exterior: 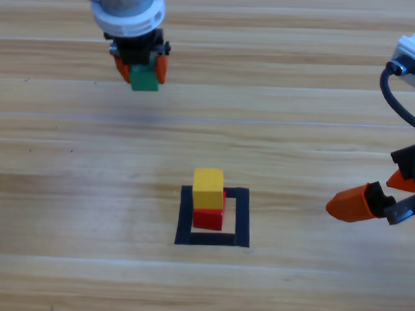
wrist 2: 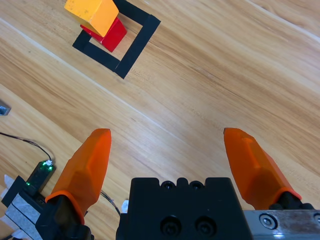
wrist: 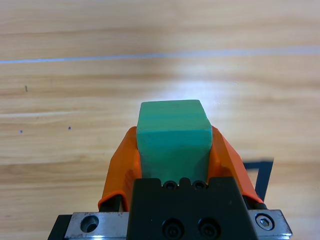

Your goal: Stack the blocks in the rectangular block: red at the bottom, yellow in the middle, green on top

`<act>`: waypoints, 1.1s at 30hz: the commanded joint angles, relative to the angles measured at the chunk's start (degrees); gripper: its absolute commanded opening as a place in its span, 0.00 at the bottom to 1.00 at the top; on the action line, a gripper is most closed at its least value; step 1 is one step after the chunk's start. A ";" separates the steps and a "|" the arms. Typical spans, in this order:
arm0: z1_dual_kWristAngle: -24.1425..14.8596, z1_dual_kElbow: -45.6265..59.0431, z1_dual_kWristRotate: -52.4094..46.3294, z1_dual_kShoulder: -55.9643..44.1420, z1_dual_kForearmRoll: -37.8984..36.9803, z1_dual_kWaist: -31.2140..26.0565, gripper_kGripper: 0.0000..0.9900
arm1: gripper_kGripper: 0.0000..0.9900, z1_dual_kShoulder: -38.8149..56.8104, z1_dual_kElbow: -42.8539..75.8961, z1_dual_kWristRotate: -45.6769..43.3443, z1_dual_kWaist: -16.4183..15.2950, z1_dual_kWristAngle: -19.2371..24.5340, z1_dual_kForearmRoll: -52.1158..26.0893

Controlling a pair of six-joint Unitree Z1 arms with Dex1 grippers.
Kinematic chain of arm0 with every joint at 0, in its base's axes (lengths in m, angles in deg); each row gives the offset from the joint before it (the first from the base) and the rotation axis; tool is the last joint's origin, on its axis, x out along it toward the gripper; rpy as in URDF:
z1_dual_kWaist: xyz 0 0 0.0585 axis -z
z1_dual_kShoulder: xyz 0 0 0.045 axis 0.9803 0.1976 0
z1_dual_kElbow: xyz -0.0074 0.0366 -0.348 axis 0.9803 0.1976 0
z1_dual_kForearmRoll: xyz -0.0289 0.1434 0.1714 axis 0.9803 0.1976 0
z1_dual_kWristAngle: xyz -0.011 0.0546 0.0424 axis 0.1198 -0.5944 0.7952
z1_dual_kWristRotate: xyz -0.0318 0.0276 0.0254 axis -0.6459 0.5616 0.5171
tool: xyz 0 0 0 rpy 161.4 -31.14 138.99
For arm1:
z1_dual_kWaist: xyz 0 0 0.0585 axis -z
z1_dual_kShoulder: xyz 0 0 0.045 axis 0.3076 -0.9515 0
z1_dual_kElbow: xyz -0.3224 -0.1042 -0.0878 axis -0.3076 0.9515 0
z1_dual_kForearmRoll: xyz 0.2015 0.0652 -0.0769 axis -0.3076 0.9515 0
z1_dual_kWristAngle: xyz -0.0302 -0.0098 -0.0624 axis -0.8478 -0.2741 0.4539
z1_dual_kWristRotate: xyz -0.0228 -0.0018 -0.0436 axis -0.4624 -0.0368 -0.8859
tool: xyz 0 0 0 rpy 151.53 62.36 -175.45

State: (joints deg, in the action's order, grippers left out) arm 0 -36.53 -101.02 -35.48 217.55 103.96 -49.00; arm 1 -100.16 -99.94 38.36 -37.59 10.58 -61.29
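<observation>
Wooden table (exterior: 70, 191), with a few small bits at its edge

The table is light wood, laid in long planks whose grain runs across the high view, with thin pale seams (exterior: 263, 122) between them. In the left wrist view one such seam (wrist: 150, 55) crosses the upper part of the picture, and a few tiny dark specks (wrist: 26, 88) dot the wood below it. In the right wrist view, at the lower left, a small black board (wrist 2: 39, 175) with a green light lies on the wood. A thin dark wire (wrist 2: 25, 141) runs just beside it, and a small grey piece (wrist 2: 3, 107), too cut off to identify, shows at the left edge.
</observation>
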 commanded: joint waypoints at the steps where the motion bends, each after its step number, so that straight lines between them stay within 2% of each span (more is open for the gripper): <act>1: 0.39 3.67 5.83 -4.03 2.09 10.30 0.03 | 1.00 -0.41 1.69 -0.42 1.63 1.29 -1.95; 5: 0.22 5.61 8.02 -6.84 2.09 16.54 0.03 | 1.00 -0.41 1.69 -0.42 1.63 1.38 -1.95; 11: 1.53 7.19 7.94 -8.69 2.70 21.81 0.03 | 1.00 -0.41 1.95 -0.42 1.63 1.55 -2.48; 15: 1.71 7.98 4.60 -8.16 3.14 22.34 0.03 | 1.00 -0.41 1.95 -0.42 1.63 1.64 -2.48; 28: 0.74 10.35 -17.29 -5.70 3.76 22.25 0.04 | 1.00 -0.24 2.04 -0.42 1.63 1.91 -2.65; 33: 1.36 9.74 -18.87 -4.56 3.67 22.25 0.04 | 1.00 -0.24 2.04 -0.42 1.63 1.91 -2.65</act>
State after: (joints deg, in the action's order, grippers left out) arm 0 -35.47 -91.94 -53.16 209.68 107.36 -27.40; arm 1 -100.16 -99.15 38.36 -37.59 12.18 -61.44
